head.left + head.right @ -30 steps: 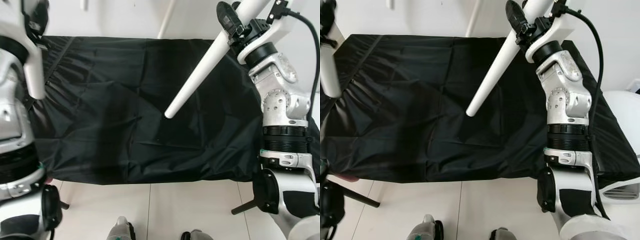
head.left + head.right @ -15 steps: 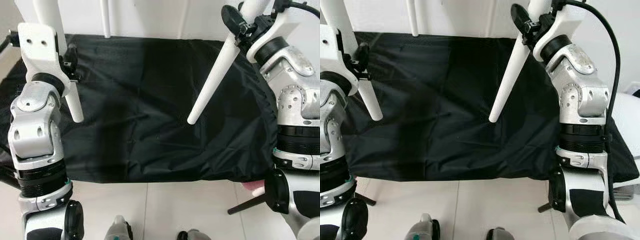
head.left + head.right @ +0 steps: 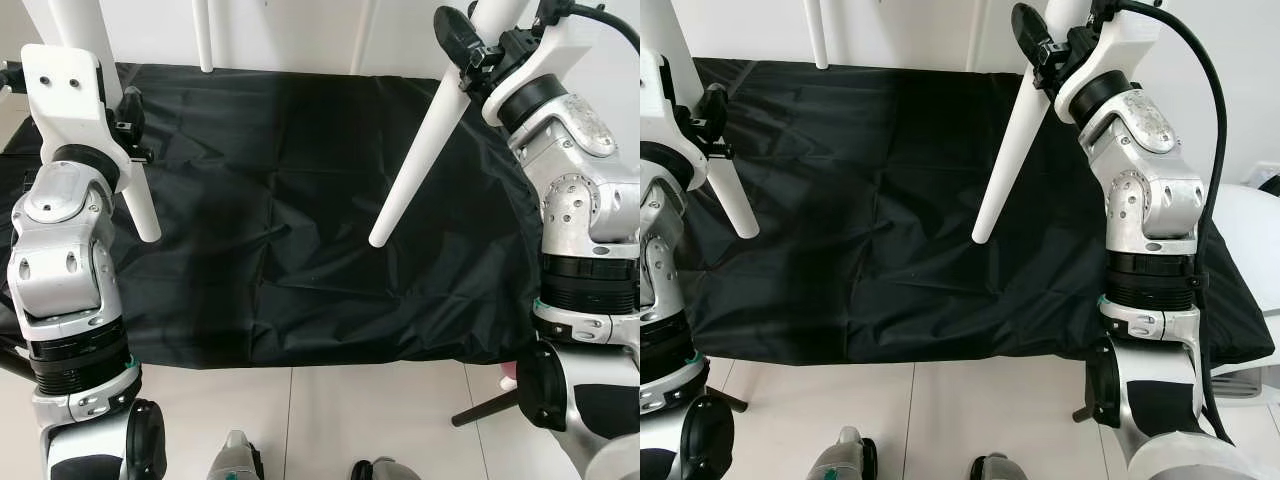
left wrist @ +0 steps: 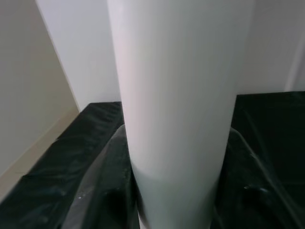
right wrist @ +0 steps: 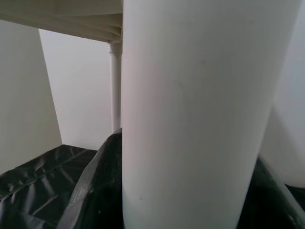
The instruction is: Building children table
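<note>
I hold a white children's table standing on a black cloth by two of its round white legs. My left gripper is shut on the left leg, which points down near the cloth's left edge. High at the right, my right gripper is shut on the right leg, which slants down toward the cloth's middle. Both leg tips rest on the cloth. The two far legs stand at the back. Up close, the held legs pass between my fingers, under the tabletop's underside.
The black cloth drapes over a low surface and ends at white floor tiles in front of my feet. A dark strut sticks out under the cloth's right corner. A white rounded object sits at the far right.
The view has shifted as I moved. The right leg has swung from a flat slant to steeper, and my left arm with its leg has come further into view.
</note>
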### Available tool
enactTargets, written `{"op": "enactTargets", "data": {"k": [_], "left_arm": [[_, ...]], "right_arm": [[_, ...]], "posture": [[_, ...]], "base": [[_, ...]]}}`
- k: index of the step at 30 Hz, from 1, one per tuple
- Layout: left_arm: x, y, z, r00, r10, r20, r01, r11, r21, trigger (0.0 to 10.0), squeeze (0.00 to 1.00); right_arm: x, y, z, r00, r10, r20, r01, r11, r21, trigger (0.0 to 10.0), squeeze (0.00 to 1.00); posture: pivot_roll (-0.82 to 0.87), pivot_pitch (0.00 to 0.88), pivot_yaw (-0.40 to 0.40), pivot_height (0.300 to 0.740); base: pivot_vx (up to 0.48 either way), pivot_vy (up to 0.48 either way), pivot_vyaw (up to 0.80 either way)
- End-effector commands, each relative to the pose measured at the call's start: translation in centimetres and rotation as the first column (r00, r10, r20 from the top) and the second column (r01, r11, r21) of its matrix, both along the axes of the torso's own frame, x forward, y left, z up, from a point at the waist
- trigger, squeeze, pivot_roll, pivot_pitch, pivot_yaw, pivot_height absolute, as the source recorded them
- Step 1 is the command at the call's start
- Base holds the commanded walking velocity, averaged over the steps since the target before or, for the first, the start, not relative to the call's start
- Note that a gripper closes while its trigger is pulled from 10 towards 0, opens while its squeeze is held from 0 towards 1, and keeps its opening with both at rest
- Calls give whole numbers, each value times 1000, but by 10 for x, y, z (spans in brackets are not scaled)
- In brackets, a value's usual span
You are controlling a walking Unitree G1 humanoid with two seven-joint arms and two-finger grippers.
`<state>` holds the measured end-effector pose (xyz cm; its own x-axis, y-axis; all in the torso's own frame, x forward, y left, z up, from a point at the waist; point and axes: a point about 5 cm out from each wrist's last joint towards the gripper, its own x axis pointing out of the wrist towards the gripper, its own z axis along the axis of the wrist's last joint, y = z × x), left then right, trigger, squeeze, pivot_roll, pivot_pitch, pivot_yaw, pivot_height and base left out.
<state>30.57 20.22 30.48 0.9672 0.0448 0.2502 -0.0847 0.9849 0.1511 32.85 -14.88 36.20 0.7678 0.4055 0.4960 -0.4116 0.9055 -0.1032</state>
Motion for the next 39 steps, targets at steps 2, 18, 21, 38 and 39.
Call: {"op": "enactTargets", "data": {"k": [2, 18, 21, 38, 39], "left_arm": [[-6, -44, 14, 978, -197, 68, 190, 977, 93, 10000, 925], [-3, -43, 3, 978, -207, 28, 202, 973, 113, 10000, 1000], [-2, -42, 0, 979, -204, 12, 202, 972, 121, 10000, 494], [0, -23, -35, 989, -82, -126, 97, 989, 114, 10000, 0], [0, -22, -39, 987, -75, -139, 91, 989, 115, 10000, 0]], "right_arm": [[-29, 46, 17, 961, 212, 175, -189, 972, -139, 10000, 0], [-30, 41, 5, 965, 172, 199, -152, 982, -112, 10000, 1000], [-30, 38, 5, 966, 135, 222, -115, 988, -101, 10000, 1000], [-17, 16, -53, 980, -186, 76, 189, 981, -35, 10000, 0], [-17, 16, -61, 980, -194, 50, 196, 980, -37, 10000, 0]], "posture": [[31, 95, -24, 740], [28, 103, -15, 740], [30, 107, -12, 740], [28, 139, 6, 740], [26, 138, 6, 740]], "base": [[0, 0, 0], [0, 0, 0], [0, 0, 0], [0, 0, 0], [0, 0, 0]]}}
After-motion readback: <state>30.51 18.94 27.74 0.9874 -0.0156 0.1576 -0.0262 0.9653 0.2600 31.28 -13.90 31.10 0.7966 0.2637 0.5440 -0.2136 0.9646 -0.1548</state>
